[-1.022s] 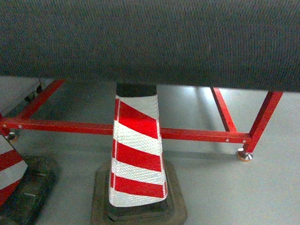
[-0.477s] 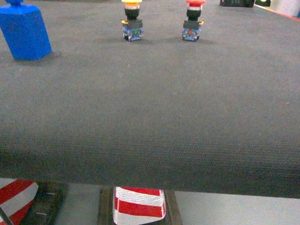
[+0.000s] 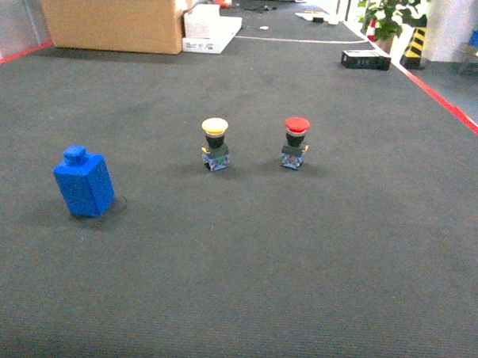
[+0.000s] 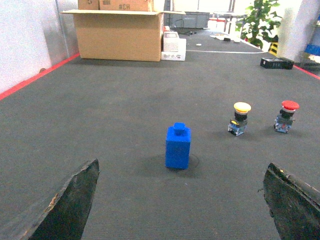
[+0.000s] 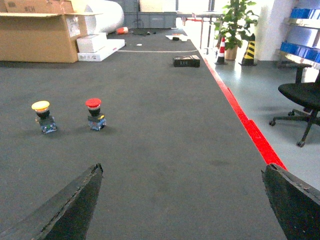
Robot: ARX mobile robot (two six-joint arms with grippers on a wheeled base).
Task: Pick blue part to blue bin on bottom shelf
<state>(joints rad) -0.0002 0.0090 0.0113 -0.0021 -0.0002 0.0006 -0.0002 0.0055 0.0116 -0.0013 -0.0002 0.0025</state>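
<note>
The blue part (image 3: pixel 83 181) is a small blue block with a knob on top, standing upright on the dark mat at the left of the head view. In the left wrist view the blue part (image 4: pixel 178 146) stands straight ahead of my left gripper (image 4: pixel 182 172), a short way beyond its wide-apart fingers (image 4: pixel 70 202), untouched. My right gripper (image 5: pixel 182 172) is open over bare mat, far to the right of the part. Neither gripper shows in the head view. Blue bins on a shelf are in view at the top right of the head view and the right wrist view.
A yellow push button (image 3: pixel 215 154) and a red push button (image 3: pixel 294 142) stand mid-mat. A cardboard box (image 3: pixel 111 15) sits at the far left, a small black box (image 3: pixel 366 59) at the far right. A red strip (image 5: pixel 240 115) marks the mat's right edge; an office chair (image 5: pixel 305 100) stands beyond.
The head view has swung upward: from the table's underside and striped cones, past the mat's front edge, to the whole mat top with the blue part and buttons.
</note>
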